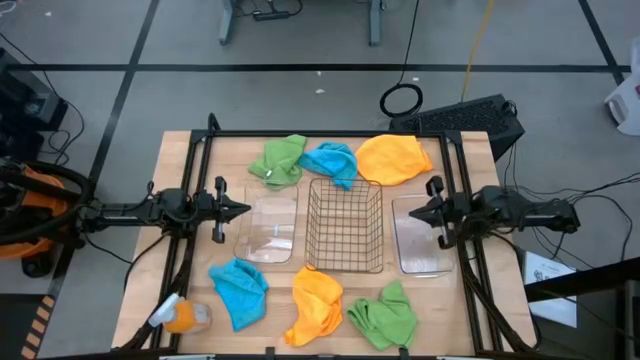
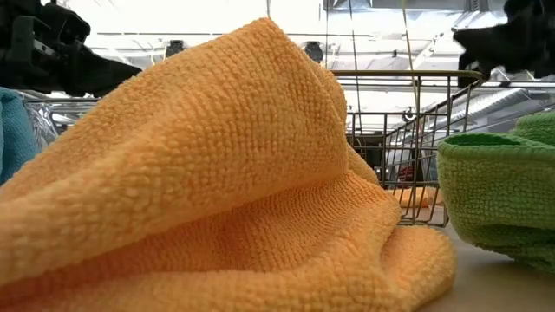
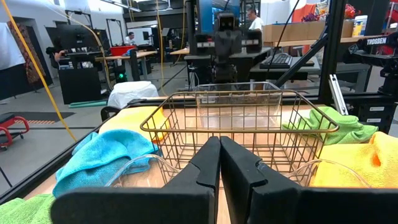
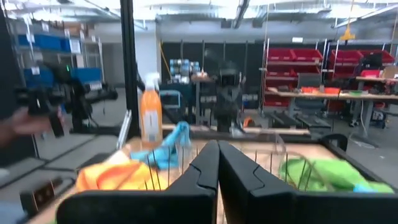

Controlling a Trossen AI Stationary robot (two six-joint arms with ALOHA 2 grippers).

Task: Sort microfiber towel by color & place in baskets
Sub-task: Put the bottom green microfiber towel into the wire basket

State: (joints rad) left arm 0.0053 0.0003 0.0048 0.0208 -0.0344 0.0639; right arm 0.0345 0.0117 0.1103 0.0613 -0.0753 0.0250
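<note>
High view: six towels and three baskets lie on the table, with both arms parked at its sides.
Green (image 1: 280,160), blue (image 1: 331,162) and orange (image 1: 392,158) towels line the far edge; blue (image 1: 238,291), orange (image 1: 317,305), green (image 1: 384,315) the near. Wire basket (image 1: 344,227) sits between two clear baskets (image 1: 268,228) (image 1: 420,236). Left gripper (image 1: 240,210) and right gripper (image 1: 418,212) are closed, empty.

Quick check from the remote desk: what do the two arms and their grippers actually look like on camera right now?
Both arms are dark, nearly black, slim and jointed. The left gripper and right gripper each end in two tapered, wedge-shaped black fingers with smooth matte faces. Thin black cables trail from the right arm's base off the table. No markings are readable on either arm.
</note>
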